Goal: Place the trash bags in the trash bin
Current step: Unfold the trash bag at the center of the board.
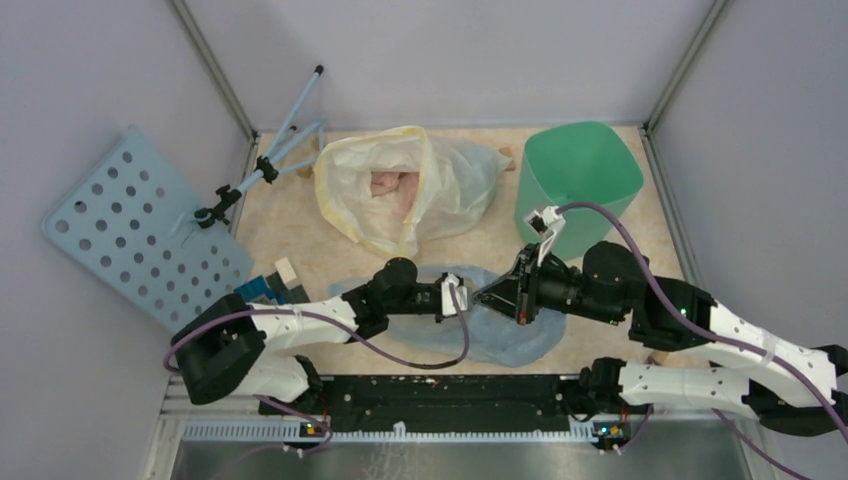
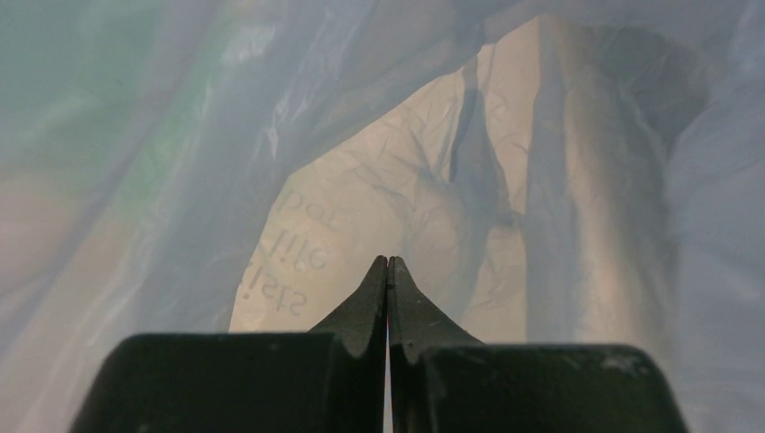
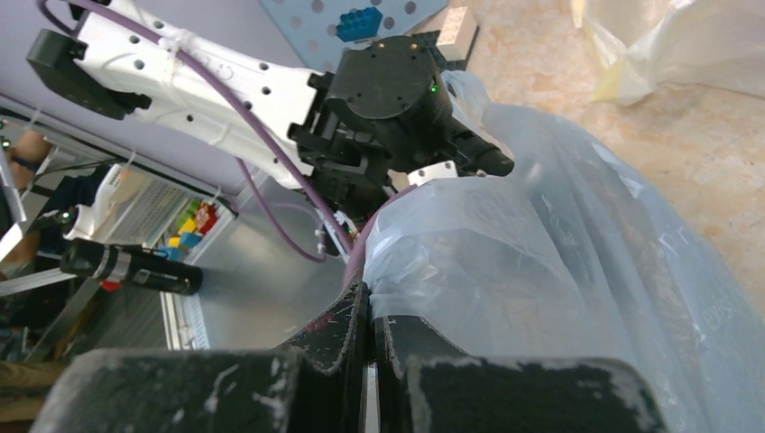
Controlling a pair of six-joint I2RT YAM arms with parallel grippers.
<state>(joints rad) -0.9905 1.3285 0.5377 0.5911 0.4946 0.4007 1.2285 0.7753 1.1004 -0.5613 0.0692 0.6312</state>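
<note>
Right jaws pinching the bag (image 1: 510, 335), left jaws closed inside it, the bin (image 1: 580, 175) stands at the surface's far-right corner, nearer my right arm (image 1: 740, 332).

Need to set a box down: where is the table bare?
Bare table between the whitish bag and the perforated board; a strip between that bag and the trash bin. Crowded: front middle, covered by the pale-blue bag.

The left arm (image 1: 300, 325) and right arm (image 1: 745, 335) have white shells, black joints and looping purple cables (image 1: 420, 362); the right gripper's (image 3: 368, 293) black fingers (image 3: 334, 334) are scuffed.
</note>
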